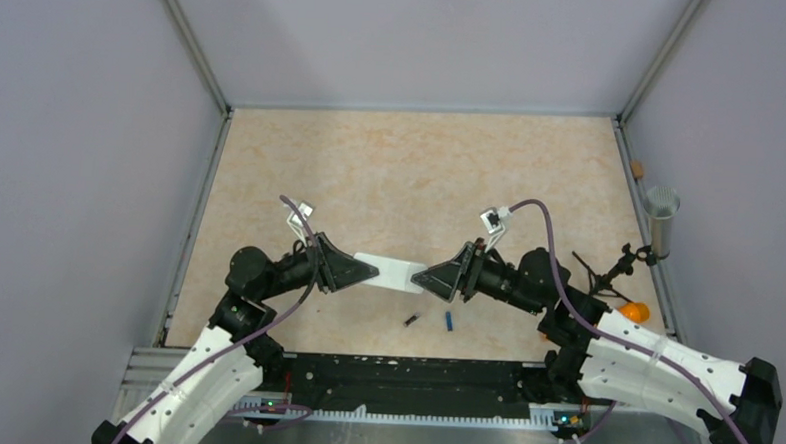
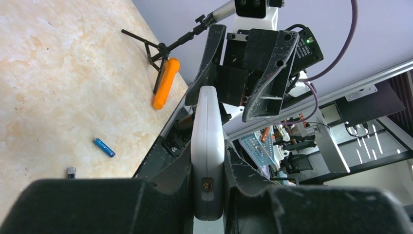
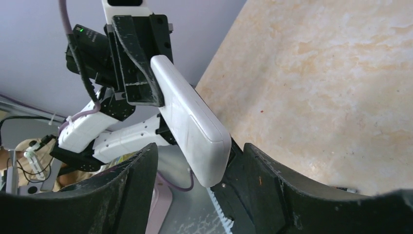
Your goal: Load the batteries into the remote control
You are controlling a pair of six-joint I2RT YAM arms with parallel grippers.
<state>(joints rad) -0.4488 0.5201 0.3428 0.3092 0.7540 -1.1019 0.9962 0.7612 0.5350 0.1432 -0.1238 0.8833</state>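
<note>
The white remote control [image 1: 391, 272] hangs in the air between the two arms, above the table. My left gripper [image 1: 370, 272] is shut on its left end; the left wrist view shows the remote [image 2: 208, 126] edge-on, pinched between both fingers. My right gripper [image 1: 419, 278] is open, its jaws straddling the remote's right end [image 3: 195, 126] with a gap on the left side. The dark battery [image 1: 412, 320] and the blue battery [image 1: 449, 321] lie on the table below the remote, near the front edge. Both also show in the left wrist view, blue [image 2: 104, 147] and dark [image 2: 71, 171].
An orange tapered object [image 1: 634, 313] lies by a small black stand [image 1: 607, 274] at the right edge. A metal cylinder [image 1: 660, 219] stands outside the right rail. A black rail [image 1: 402, 373] runs along the front edge.
</note>
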